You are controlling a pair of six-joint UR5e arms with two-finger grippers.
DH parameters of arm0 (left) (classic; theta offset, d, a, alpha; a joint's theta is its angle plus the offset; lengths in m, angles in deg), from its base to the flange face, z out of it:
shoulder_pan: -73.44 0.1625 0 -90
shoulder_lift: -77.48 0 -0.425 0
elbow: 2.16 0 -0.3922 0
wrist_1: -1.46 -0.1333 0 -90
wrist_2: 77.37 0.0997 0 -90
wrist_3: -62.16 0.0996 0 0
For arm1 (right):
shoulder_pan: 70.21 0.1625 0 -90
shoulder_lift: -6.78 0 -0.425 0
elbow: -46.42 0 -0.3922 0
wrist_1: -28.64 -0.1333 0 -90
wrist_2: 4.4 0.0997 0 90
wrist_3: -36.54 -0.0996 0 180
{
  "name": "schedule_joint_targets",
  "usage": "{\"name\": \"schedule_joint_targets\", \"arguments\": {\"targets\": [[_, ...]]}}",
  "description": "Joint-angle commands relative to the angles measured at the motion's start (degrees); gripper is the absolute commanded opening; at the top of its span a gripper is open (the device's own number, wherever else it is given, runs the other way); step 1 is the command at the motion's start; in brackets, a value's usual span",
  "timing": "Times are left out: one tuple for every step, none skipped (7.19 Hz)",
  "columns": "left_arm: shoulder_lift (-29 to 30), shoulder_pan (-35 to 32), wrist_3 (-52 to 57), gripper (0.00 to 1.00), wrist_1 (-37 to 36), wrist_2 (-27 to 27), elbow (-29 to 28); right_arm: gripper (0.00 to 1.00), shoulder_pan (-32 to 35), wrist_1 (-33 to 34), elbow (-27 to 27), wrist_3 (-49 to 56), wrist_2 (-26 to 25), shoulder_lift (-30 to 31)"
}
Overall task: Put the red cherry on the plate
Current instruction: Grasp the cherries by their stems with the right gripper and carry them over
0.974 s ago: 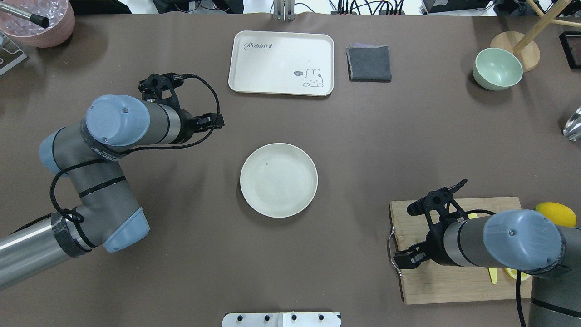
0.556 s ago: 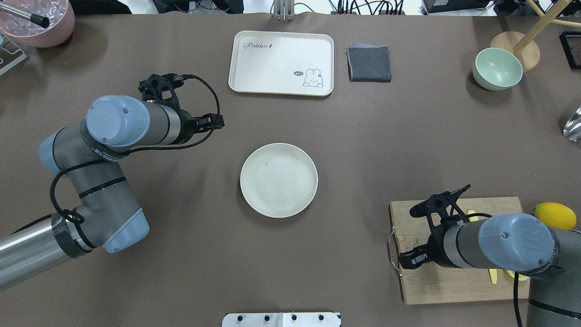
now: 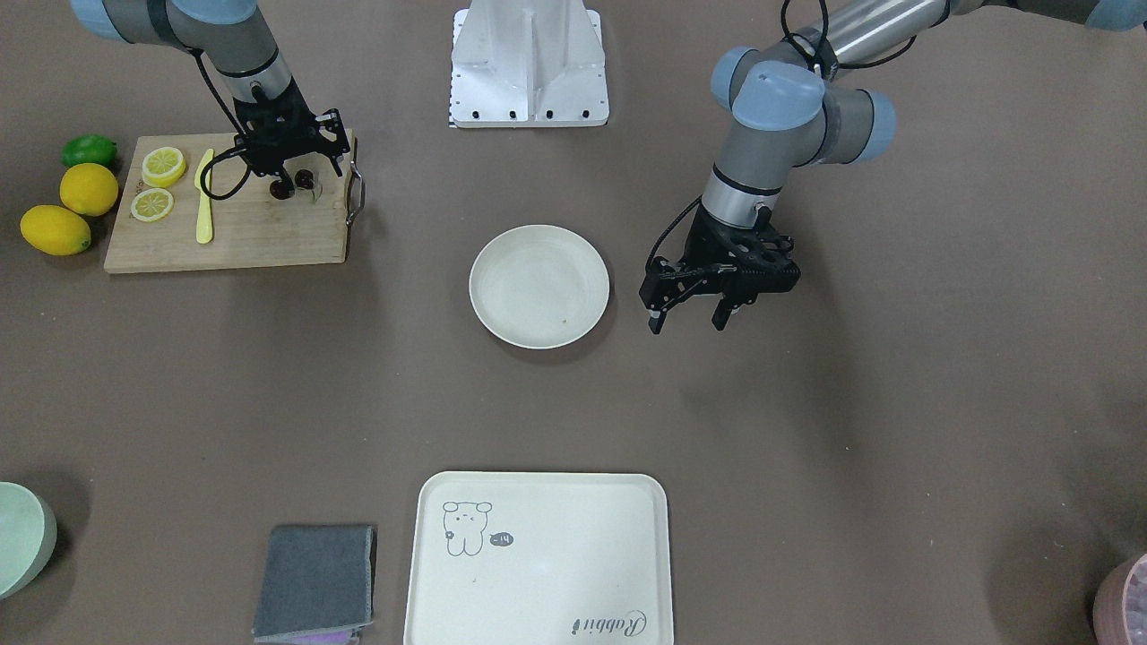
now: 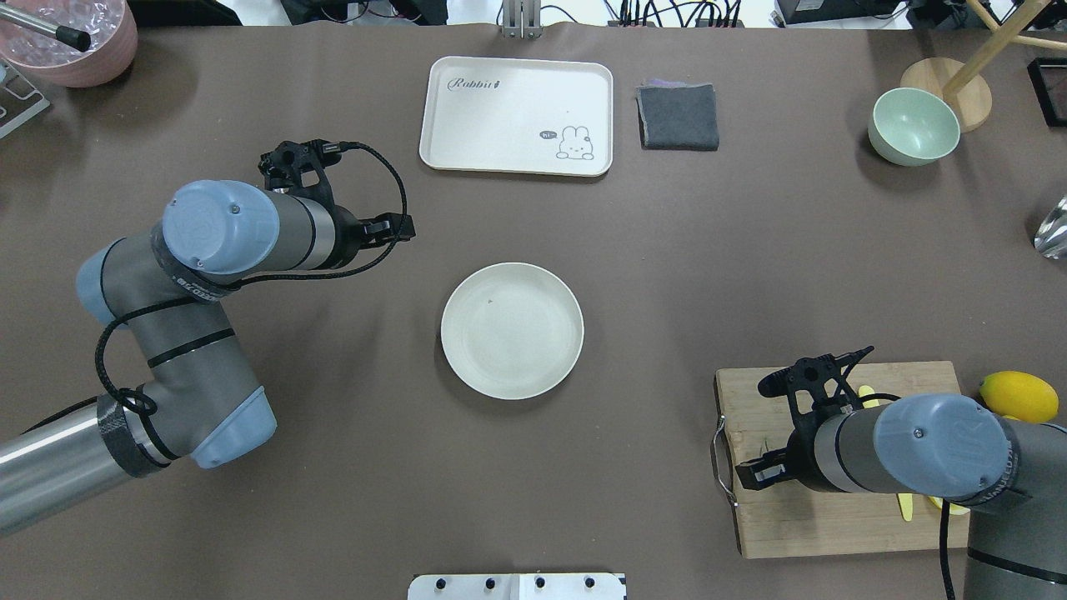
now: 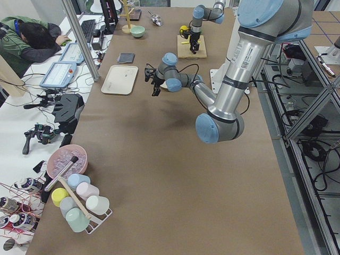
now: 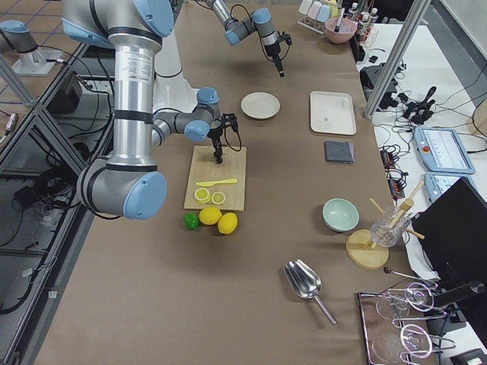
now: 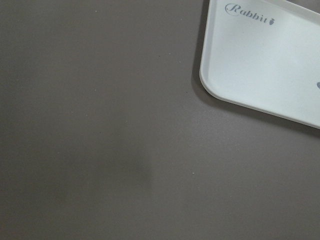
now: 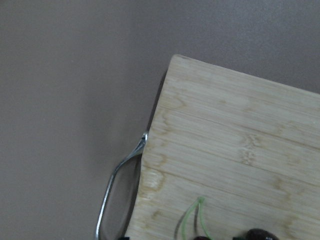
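Note:
The red cherry point(image 3: 285, 190) lies on the wooden cutting board point(image 3: 233, 235) near its metal handle. It is two dark glossy fruits with thin green stems point(image 8: 192, 220). My right gripper point(image 3: 291, 175) hangs right over the cherry, low above the board, and looks open, with nothing lifted. The overhead view hides the cherry under the right wrist. The round cream plate point(image 3: 539, 286) sits empty mid-table. My left gripper point(image 3: 686, 315) hovers open and empty beside the plate, a short gap from its rim. Only tabletop and a tray corner show in the left wrist view.
On the board lie two lemon slices point(image 3: 164, 166) and a yellow knife point(image 3: 204, 197). Two lemons point(image 3: 89, 188) and a lime point(image 3: 89, 150) sit beside it. Farther off are the rabbit tray point(image 3: 538, 555), a grey cloth point(image 3: 314, 582) and a mint bowl point(image 3: 22, 537).
My right wrist has lowered toward the board. The left arm has shifted slightly. The plate has stayed put.

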Motion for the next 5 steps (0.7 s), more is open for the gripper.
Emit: {"name": "schedule_joint_targets", "arguments": {"targets": [[0.1,0.2,0.0,0.98,0.0,0.0,0.1,0.38,0.0,0.0,0.3,-0.9,-0.1,0.0],[0.1,0.2,0.0,0.97,0.0,0.0,0.1,0.12,-0.1,0.0,0.3,-0.9,-0.1,0.3],[0.2,0.2,0.0,0.98,0.0,0.0,0.1,0.00,0.0,0.0,0.3,-0.9,-0.1,0.3],[0.2,0.2,-0.1,0.97,0.0,0.1,0.2,0.00,0.0,0.0,0.3,-0.9,-0.1,0.2],[0.1,0.2,-0.2,0.97,-0.1,0.0,0.2,0.00,0.1,0.0,0.0,-0.9,0.0,-0.1]]}}
